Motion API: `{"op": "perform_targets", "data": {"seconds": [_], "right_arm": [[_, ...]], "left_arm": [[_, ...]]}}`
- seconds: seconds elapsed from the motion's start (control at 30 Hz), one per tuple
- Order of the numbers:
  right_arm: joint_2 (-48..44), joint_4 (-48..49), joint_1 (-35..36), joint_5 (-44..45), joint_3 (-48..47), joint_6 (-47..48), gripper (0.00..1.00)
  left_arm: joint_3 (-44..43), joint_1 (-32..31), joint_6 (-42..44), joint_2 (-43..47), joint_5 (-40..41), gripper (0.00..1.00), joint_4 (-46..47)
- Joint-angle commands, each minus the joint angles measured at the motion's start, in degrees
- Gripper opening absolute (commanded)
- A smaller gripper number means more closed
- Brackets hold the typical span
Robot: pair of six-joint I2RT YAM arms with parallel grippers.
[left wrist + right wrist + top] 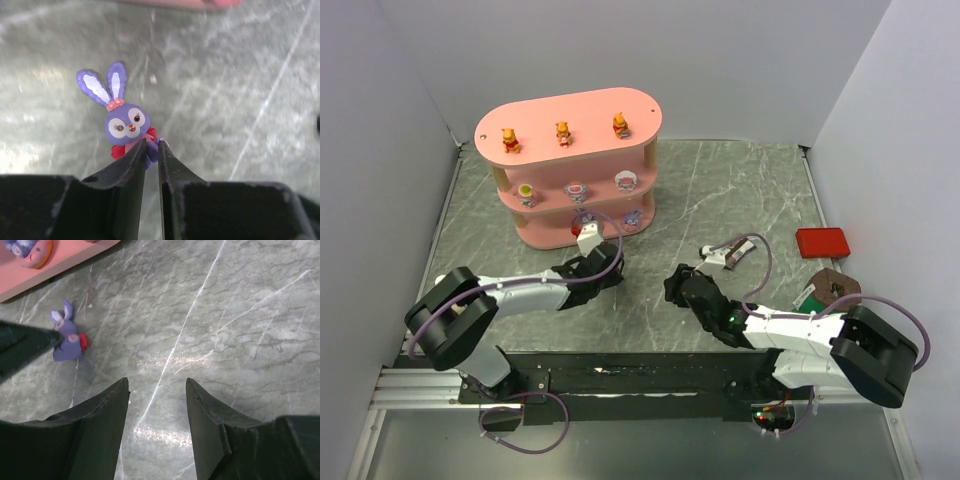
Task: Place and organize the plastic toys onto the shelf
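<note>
Left gripper [152, 145]: clamped on purple bunny [125, 122], ears pointing away from fingers, toward frame top. Shelf [590, 118] just beyond, upper left of top view. Right gripper [157, 385]: fingers apart, empty, farther off.

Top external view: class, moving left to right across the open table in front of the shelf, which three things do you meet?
The left arm's fingers → right arm's fingers → red flat box.
</note>
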State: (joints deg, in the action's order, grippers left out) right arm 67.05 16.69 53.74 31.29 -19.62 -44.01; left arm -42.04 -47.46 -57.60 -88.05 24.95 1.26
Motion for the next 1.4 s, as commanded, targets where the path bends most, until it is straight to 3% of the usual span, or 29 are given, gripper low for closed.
{"op": "perform_targets", "data": {"seconds": [0.0,0.17,0.23,0.27,0.33,0.37,0.47,0.7,0.97,1.37], "right_arm": [[0.72,-0.07,-0.39,-1.84,-3.05,-0.64,0.56],[0.98,-5.52,-0.39,-5.44,-7.10,-0.82,0.58],[1.16,-7.01,-0.39,-6.15,-8.85,-0.64,0.58],[1.51,-7.80,-0.47,-7.46,-9.29,-0.47,0.59],[2.12,-8.42,-0.91,-8.96,-10.96,-0.11,0.60],[2.99,-9.12,-0.83,-9.57,-11.49,-0.29,0.60],[4.58,-10.53,-1.09,-11.25,-13.25,-1.16,0.60],[4.41,-15.45,-2.93,-13.62,-14.14,-2.13,0.63],[-0.07,-14.93,-5.22,-16.34,-10.09,-1.78,0.65],[0.54,-13.88,-6.10,-17.40,-9.21,-1.25,0.66]], "left_arm": [[4.42,-3.59,1.96,3.05,-3.06,0.20,-1.96],[9.78,-4.57,4.69,10.26,-5.61,0.09,-1.07],[10.84,-4.66,4.17,14.21,-4.83,0.13,-3.53],[10.93,-4.66,3.82,15.61,-3.60,0.26,-4.93],[10.05,-4.66,3.73,19.57,-2.63,0.40,-8.01],[9.35,-4.57,3.64,20.54,-2.28,0.56,-8.89],[5.14,-4.57,4.51,21.08,-3.93,0.69,-12.67],[-8.83,-4.39,9.53,8.79,-7.89,0.74,-26.47],[-12.89,-3.52,9.44,6.14,-4.12,0.75,-36.14],[-8.93,1.66,12.95,0.08,-16.77,0.69,-25.78]]}}
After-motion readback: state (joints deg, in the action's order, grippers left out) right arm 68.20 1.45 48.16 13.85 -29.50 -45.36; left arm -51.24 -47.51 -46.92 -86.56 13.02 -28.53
